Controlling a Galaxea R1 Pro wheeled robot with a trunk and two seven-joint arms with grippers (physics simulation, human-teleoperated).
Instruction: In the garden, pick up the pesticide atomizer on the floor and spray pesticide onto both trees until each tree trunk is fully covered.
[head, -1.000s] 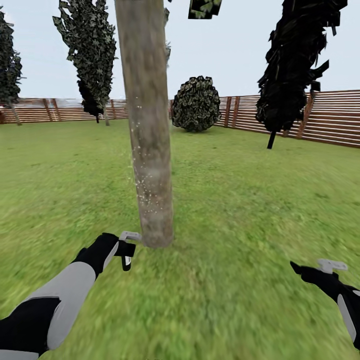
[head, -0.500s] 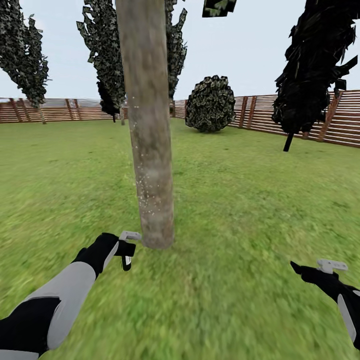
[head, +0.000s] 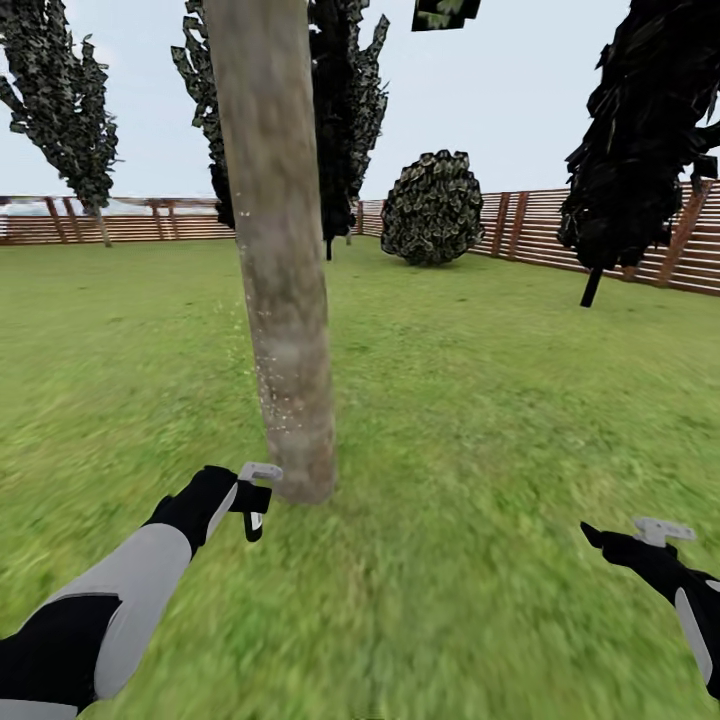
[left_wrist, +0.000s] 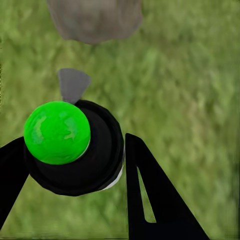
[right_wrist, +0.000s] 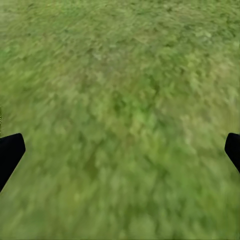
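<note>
One thick beige-grey tree trunk (head: 278, 250) is rising from the grass floor (head: 480, 420) just ahead of the robot, flecked with pale specks on its lower part. The left gripper (head: 250, 497) is clasping the pesticide atomizer (head: 257, 492), one small black bottle whose light grey spray head is sitting just beside the trunk's base. In the left wrist view two black fingers (left_wrist: 150, 195) are flanking the round black bottle (left_wrist: 80, 150), which is carrying a bright green ball (left_wrist: 57, 132) on top. The right gripper (head: 655, 533) is hanging well apart over bare grass, its two fingertips (right_wrist: 10, 152) spread wide and holding nothing. One round bush (head: 432, 208), two near-black trees (head: 640, 140) and a slatted wooden fence (head: 600, 235) are standing behind.
</note>
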